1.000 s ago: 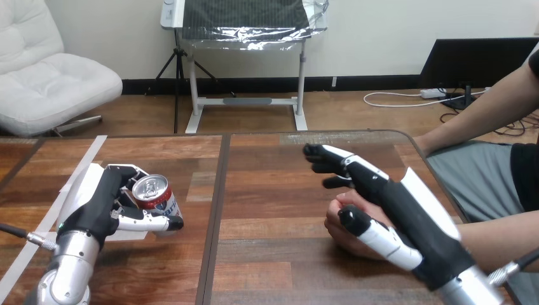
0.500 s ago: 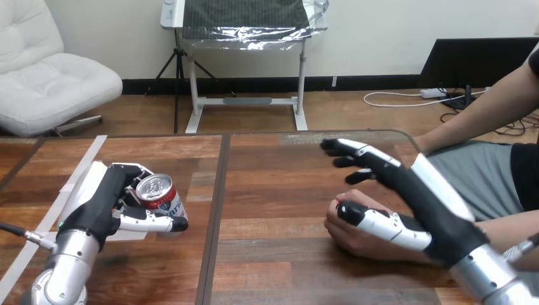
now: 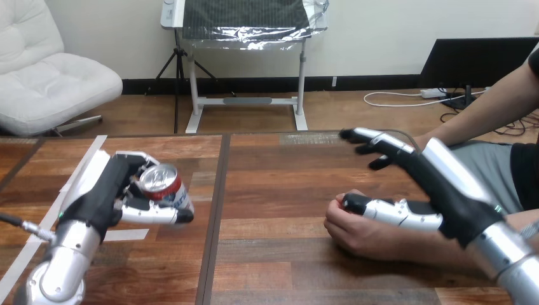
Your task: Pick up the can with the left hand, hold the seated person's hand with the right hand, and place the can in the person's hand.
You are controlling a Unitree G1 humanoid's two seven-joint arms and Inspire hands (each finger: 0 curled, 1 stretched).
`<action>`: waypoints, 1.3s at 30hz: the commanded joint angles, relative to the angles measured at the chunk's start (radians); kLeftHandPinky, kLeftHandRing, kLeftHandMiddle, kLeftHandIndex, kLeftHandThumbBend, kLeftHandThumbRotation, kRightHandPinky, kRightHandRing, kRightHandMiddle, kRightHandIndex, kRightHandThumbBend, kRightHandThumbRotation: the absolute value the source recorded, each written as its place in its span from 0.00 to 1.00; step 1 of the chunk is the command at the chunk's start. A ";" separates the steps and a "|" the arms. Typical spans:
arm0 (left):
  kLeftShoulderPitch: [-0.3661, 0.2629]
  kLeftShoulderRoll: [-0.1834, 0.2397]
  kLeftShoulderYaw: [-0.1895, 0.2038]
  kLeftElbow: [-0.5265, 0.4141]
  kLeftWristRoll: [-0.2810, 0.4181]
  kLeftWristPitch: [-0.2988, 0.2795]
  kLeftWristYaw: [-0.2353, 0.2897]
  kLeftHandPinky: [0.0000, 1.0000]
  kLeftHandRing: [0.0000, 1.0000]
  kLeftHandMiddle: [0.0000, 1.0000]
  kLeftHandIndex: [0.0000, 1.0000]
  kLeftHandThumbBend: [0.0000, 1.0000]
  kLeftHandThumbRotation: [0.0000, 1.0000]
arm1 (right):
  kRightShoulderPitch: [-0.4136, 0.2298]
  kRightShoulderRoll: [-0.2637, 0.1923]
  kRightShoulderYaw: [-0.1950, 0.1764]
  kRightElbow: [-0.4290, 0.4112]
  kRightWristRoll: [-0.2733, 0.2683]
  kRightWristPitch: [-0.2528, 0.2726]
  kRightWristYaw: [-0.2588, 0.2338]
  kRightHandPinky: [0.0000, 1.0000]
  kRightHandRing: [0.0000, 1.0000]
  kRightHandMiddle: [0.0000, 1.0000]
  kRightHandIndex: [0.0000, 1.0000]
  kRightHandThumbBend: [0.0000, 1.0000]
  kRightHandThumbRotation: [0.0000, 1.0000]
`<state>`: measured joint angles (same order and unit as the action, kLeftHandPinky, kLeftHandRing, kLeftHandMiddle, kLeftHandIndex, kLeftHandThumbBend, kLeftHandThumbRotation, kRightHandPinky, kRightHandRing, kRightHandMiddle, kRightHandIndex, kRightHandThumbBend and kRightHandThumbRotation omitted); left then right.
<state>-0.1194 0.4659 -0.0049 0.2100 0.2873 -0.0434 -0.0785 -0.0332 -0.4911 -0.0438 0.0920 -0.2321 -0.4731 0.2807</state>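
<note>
A red, white and blue can (image 3: pixel 164 184) with a silver top sits tilted in my left hand (image 3: pixel 98 197) at the table's left, fingers curled behind it and thumb across its front. It looks lifted just off the wood. The person's hand (image 3: pixel 359 234) rests as a loose fist on the table at the right. My right hand (image 3: pixel 445 194) hovers over it. Its fingers (image 3: pixel 375 140) reach straight out beyond the fist, and its thumb (image 3: pixel 381 208) hovers above the fist. I see nothing curled round the fist.
The wooden table (image 3: pixel 273 190) has a dark seam running down its middle. A strip of pale tape (image 3: pixel 79 178) crosses the left part, with a short piece (image 3: pixel 127 234) below the can. The person's forearm (image 3: pixel 438 251) lies along the right front.
My left hand has raised and tilted the can, carrying it slightly right. My right hand has drawn back to the right, and its thumb is still clear of the person's fist.
</note>
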 commanded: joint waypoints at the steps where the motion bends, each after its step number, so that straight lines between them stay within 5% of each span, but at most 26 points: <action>1: -0.066 0.021 0.039 -0.129 -0.017 -0.005 -0.009 0.24 0.28 0.35 0.41 0.75 0.00 | -0.126 -0.054 -0.034 0.032 0.000 -0.006 -0.013 0.75 0.86 0.90 0.89 0.84 0.69; 14: -0.056 0.020 0.043 -0.201 -0.007 0.042 -0.047 0.24 0.28 0.34 0.41 0.74 0.00 | -0.188 -0.143 -0.012 0.124 -0.046 -0.022 0.003 0.82 0.88 0.90 0.91 0.97 0.61; 26: -0.047 0.017 0.050 -0.236 -0.013 0.051 -0.064 0.25 0.28 0.34 0.41 0.74 0.00 | -0.247 -0.219 0.021 0.228 -0.097 -0.056 0.029 0.83 0.88 0.89 0.90 1.00 0.57; 39: -0.045 0.014 0.057 -0.250 -0.021 0.049 -0.072 0.25 0.28 0.34 0.41 0.74 0.00 | -0.294 -0.276 0.058 0.291 -0.142 -0.014 0.108 0.87 0.89 0.90 0.92 1.00 0.53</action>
<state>-0.1200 0.4671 0.0187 0.0256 0.2830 0.0152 -0.1539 -0.2389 -0.7302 -0.0044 0.3618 -0.3639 -0.4945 0.3722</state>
